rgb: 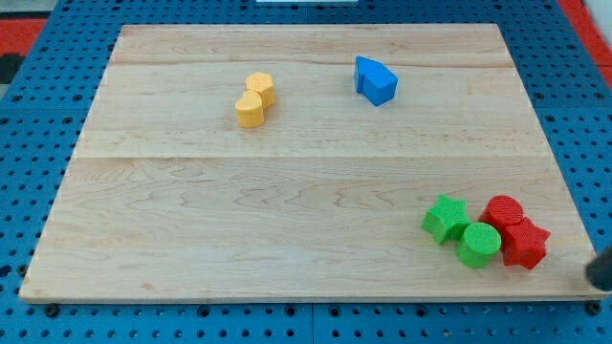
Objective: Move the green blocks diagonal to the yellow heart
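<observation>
**Blocks on the wooden surface**

The surface (287, 191) is a big light wooden board. It sits on a blue base with holes (29, 134).

Starting at the view's left, two yellow blocks sit near the top. The yellow heart (250, 110) is the lower one. The yellow hexagon (260, 88) is just above it, a bit to the right, and they touch.

Farther right, near the top, is the blue block (375, 80). It stands alone, well apart from the yellow ones.

Down at the view's bottom right, four blocks huddle together. First is the green star (445, 219). Just right of it and a little lower is the green cylinder (478, 246), touching the star. Next is the red cylinder (503, 212), up and to the right of the green cylinder. Last is the red star (524, 244), right beside the green cylinder and below the red cylinder.

Both green blocks are far from the yellow heart, across the board.

At the view's right edge, low down, a dark blurry shape (601, 268) pokes in. It may be the rod, but my tip cannot be made out. The arm has no tool that opens or shuts.
</observation>
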